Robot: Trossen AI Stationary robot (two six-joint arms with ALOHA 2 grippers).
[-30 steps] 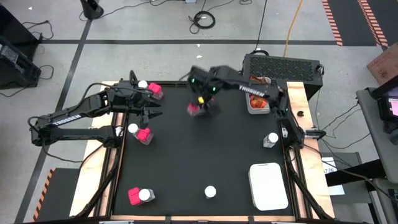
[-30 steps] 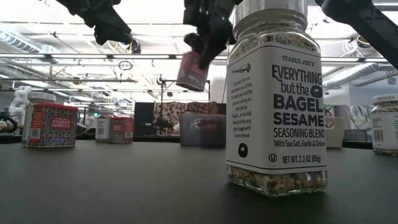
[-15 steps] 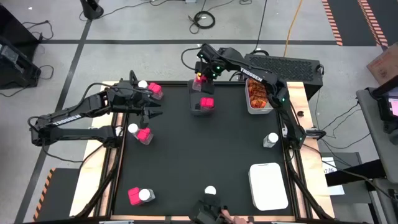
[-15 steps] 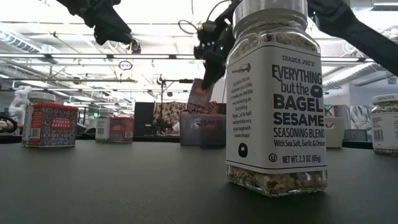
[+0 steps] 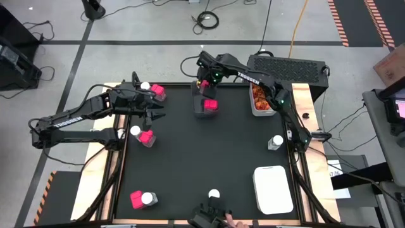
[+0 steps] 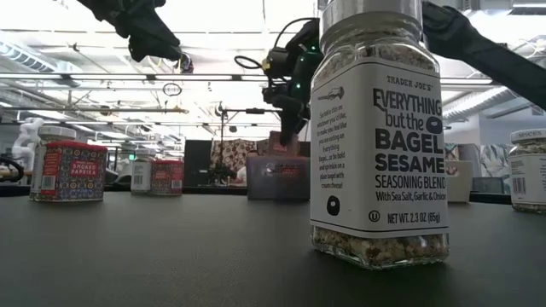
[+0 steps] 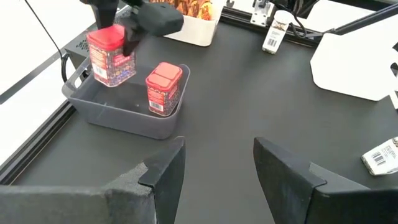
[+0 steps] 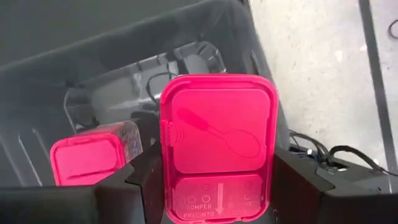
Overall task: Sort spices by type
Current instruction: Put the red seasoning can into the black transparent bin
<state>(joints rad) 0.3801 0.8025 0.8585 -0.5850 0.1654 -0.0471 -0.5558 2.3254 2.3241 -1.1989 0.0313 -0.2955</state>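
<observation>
Step in hand: right gripper (image 5: 204,84) clamped on pink pack (image 8: 214,149), lowering into grey tray (image 7: 118,115) below, beside second pack (image 7: 164,89). Next: release, retract. Left gripper (image 7: 214,165) apart, idle.

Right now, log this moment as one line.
right gripper: shut on pink pack, over grey tray | tray: one pink pack inside | left gripper: open, idle at table's left
</observation>
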